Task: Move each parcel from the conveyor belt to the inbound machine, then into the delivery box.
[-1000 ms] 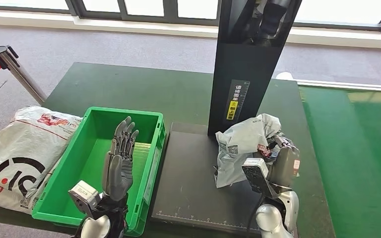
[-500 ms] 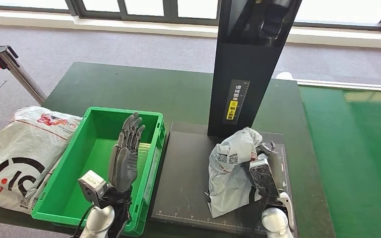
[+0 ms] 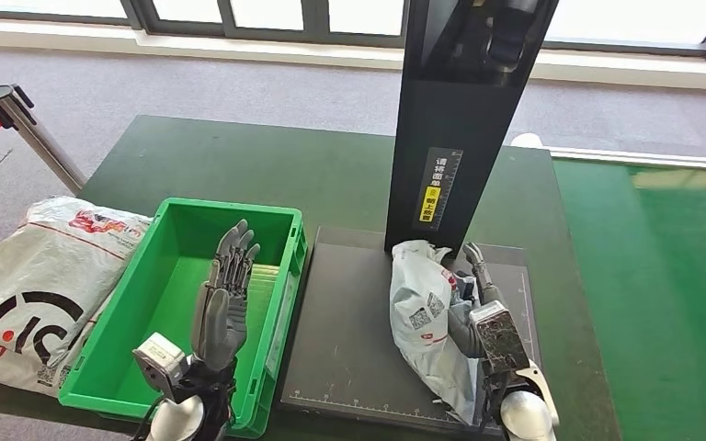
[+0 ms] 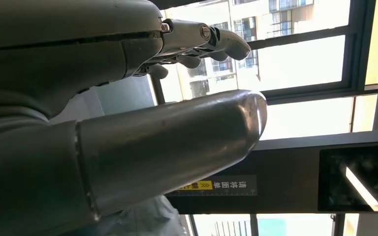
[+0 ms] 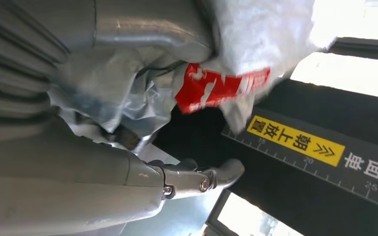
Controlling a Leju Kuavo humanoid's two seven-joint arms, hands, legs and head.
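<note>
Starting at the left: outside the left robot hand [image 3: 223, 299], a printed bag [image 3: 37, 276] lying flat on the surface [image 3: 239, 156], untouched. Holding nothing, this left robot hand, fingers apart and pointing up, raised over the green delivery box [image 3: 230, 206]. Compared with half a second ago, sits a little lower and nearer to the body, but in the same open pose and over the same box.

Then the main change, to the inner side of the right robot hand [image 3: 478, 317]: the parcel [image 3: 420, 312] now resting on its edge on the black platform [image 3: 345, 322] of the inbound machine [image 3: 460, 138], just in front of the upright column. One second ago was crumpled high in the grip, near the column's right edge; half a second ago was lower and more to the centre; now propped on its edge against the right hand. Resting open against the parcel, the right robot hand: in the right wrist view, grey plastic with a red mark resting between the thick thumb and the darker fingers. In the head view, fingers stretched along the parcel's outer side, so probably not gripping.

Meaning for the task: seems to finish the first leg, conveyor belt [image 3: 671, 276] to machine. Left to do, by judgement: carry the parcel across to the delivery box beside the platform. At the far right, beyond the right robot hand, the conveyor belt.
</note>
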